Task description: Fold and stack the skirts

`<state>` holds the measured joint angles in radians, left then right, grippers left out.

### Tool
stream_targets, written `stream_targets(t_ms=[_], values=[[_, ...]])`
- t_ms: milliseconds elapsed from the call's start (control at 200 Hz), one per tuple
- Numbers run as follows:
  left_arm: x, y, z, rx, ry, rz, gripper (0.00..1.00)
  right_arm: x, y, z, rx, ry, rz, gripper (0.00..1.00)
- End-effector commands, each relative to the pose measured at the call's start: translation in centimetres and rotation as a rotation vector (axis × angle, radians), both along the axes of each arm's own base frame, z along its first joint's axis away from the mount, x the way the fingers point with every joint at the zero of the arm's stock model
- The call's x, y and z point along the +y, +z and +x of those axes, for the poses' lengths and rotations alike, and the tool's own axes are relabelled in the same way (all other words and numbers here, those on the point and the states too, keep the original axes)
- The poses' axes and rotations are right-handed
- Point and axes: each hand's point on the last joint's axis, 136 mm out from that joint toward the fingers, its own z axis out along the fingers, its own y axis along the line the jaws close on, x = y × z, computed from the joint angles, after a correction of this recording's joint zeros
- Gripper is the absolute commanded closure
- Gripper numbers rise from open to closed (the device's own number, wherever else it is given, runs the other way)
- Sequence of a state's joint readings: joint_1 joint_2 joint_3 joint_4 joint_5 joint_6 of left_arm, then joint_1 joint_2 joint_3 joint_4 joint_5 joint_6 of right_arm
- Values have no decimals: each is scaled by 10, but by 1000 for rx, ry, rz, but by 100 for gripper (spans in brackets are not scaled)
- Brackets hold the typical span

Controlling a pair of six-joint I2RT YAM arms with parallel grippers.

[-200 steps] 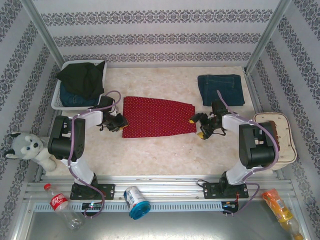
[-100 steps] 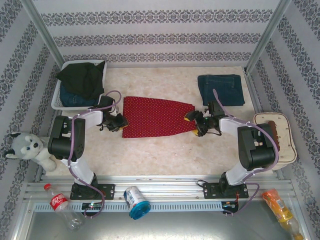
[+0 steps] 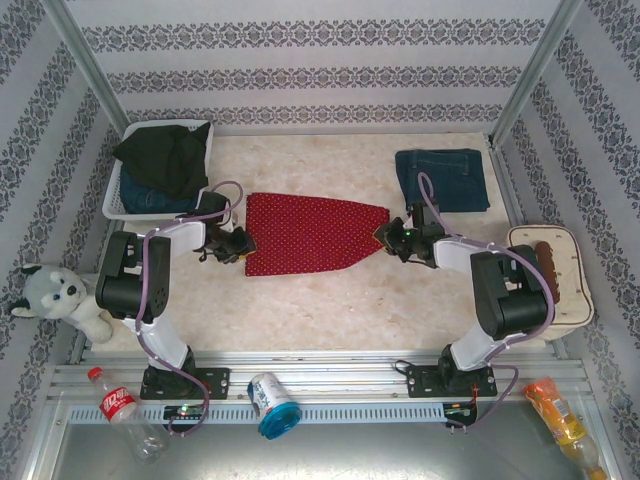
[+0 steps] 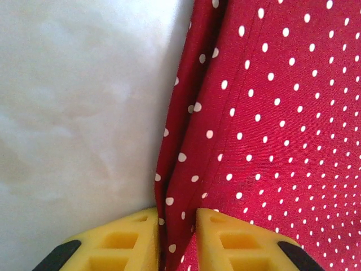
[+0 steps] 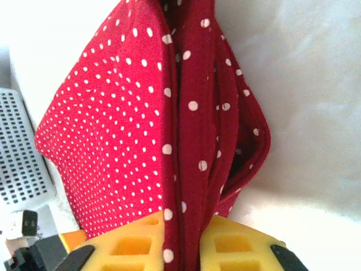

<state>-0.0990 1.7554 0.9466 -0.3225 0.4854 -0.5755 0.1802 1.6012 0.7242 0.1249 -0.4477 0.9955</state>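
Red white-dotted cloth skirt (image 3: pixel 315 233) lies flat in the middle, not yet folded. The left gripper (image 4: pixel 176 226) is pinched on its left edge and the right gripper (image 5: pixel 181 237) is clamped on its bunched right edge. Dark blue denim skirt (image 3: pixel 441 178) sits folded far right, looks done. White plastic mesh basket (image 3: pixel 113 200) holds black skirt (image 3: pixel 165 155) over second denim skirt (image 3: pixel 150 200). Roughly one of four done.

There are one red dotted skirt (image 3: pixel 310 235), two denim skirts (image 3: pixel 440 178) (image 3: pixel 150 198), one black skirt (image 3: pixel 165 155), one basket (image 3: pixel 112 195), one toy dog (image 3: pixel 60 295), two bottles (image 3: pixel 120 410) and one can (image 3: pixel 272 403).
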Motion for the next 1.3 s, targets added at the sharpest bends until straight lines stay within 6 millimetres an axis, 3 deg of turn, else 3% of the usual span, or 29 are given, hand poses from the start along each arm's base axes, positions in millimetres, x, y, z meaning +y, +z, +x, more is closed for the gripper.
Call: stream_targets(t_ms=[0, 190, 305, 395, 515, 679, 809, 899, 999, 1129, 1294], values=[[1, -14, -20, 94, -8, 30, 77, -3, 36, 8, -142, 50, -199, 96], [-7, -7, -17, 84, 19, -29, 77, 45, 73, 1, -298, 291, -399, 100], [-9, 0, -16, 68, 23, -40, 77, 97, 95, 0, -410, 477, -463, 100], [-11, 3, -17, 65, 27, -56, 77, 143, 101, -5, -466, 656, -526, 100], [-12, 2, -19, 62, 35, -63, 77, 208, 91, -19, -512, 895, -582, 100], [-13, 0, -17, 62, 42, -73, 81, 269, 55, -31, -457, 1099, -676, 100], [-12, -1, -17, 61, 48, -71, 85, 279, 17, -30, -335, 1135, -765, 100], [-12, -4, -18, 71, 50, -77, 86, 280, 3, -32, -271, 1142, -789, 100], [-12, -7, -20, 78, 51, -75, 86, 275, 4, -30, -251, 1105, -840, 100], [-10, -7, -21, 78, 53, -71, 86, 250, 9, -21, -196, 973, -937, 100], [-8, -8, -21, 78, 49, -62, 86, 240, 26, -20, -207, 923, -800, 100]])
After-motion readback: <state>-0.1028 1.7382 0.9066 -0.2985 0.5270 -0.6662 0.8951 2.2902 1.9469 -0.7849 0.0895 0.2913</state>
